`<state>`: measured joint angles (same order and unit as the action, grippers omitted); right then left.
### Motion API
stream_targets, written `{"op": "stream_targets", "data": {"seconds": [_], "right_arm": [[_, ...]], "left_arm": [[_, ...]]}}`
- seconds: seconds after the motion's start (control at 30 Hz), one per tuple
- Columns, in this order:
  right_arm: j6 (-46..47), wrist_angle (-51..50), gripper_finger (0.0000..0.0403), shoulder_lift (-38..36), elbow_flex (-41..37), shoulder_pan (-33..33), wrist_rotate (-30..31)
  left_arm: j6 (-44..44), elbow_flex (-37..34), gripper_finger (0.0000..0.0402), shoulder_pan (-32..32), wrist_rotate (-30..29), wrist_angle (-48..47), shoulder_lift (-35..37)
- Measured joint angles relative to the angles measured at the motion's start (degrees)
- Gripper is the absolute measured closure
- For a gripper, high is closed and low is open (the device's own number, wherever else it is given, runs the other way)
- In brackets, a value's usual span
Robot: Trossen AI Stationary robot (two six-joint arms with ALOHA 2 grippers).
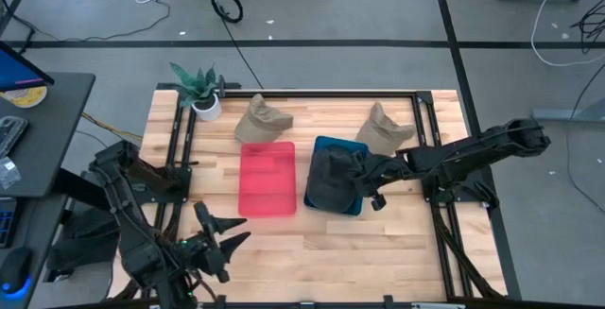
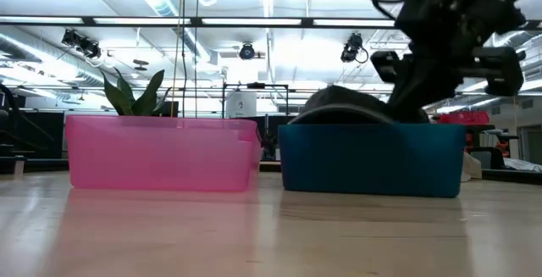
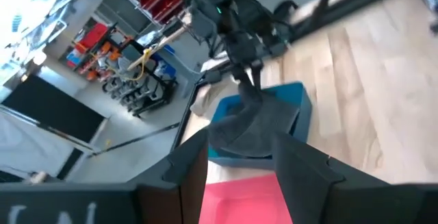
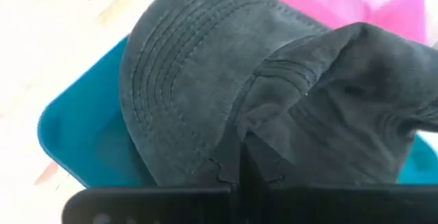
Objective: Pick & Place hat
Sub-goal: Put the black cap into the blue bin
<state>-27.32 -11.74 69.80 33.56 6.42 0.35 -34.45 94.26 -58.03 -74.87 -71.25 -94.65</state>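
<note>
A dark grey cap (image 1: 331, 179) lies over the left part of the blue bin (image 1: 333, 145). It shows as a dome above the bin's rim in the low view (image 2: 339, 106). My right gripper (image 1: 364, 173) reaches in from the table's right and is shut on the cap's crown. In the right wrist view the stitched brim (image 4: 181, 66) lies over the blue bin (image 4: 68, 135). My left gripper (image 1: 223, 234) waits open near the table's near edge, left of the bins. Its wrist view looks toward the cap (image 3: 250, 125) and the right gripper (image 3: 245, 73). My right gripper pinches a raised fold of the cap's crown cloth (image 4: 274, 125) between its two shut fingers. It comes slanting down from the table's right side. The cap rests in and on the blue bin, its brim spread out away from the fingers.
A pink bin (image 1: 267, 179) stands directly left of the blue one. Two tan hats (image 1: 263, 120) (image 1: 383, 129) lie toward the far edge. A potted plant (image 1: 200, 92) stands at the far left corner. Bare wood lies along the near edge.
</note>
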Motion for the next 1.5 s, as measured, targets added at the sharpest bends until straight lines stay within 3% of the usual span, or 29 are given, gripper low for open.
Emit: {"op": "stream_targets", "data": {"seconds": [0.17, 0.37, 0.77, 0.93, 1.07, 1.2, 1.5], "right_arm": [[3.0, 1.1, 0.0403, 0.0, -2.2, -2.4, -3.0], [6.5, 2.8, 0.0396, -1.0, -2.1, -2.7, -3.1], [17.2, -1.9, 0.0301, -4.6, 3.3, -2.7, -2.2], [18.5, -0.2, 0.0261, -5.5, 5.6, -2.7, -2.2], [17.8, 12.0, 0.0245, -4.8, 6.1, -2.7, -0.6], [20.6, 23.2, 0.0246, -1.6, 6.2, -2.8, 4.9], [23.8, 23.5, 0.0268, 8.8, 9.1, -6.2, 6.8]], "left_arm": [[-11.3, 0.0, 0.0236, -1.5, -2.6, -7.2, 0.8], [-17.5, 0.0, 0.0236, -2.0, -2.9, -12.9, 0.7], [-19.0, -3.2, 0.0236, -1.8, -4.7, -13.6, 0.8], [-21.5, -7.9, 0.0236, 0.6, -5.9, -12.7, 3.8], [-21.5, -13.2, 0.0236, 2.7, -6.0, -8.6, 7.7], [-21.5, -19.0, 0.0236, 4.6, -5.7, -4.6, 11.9], [-19.9, -26.1, 0.0236, 8.5, -5.4, 2.6, 18.9]]}}
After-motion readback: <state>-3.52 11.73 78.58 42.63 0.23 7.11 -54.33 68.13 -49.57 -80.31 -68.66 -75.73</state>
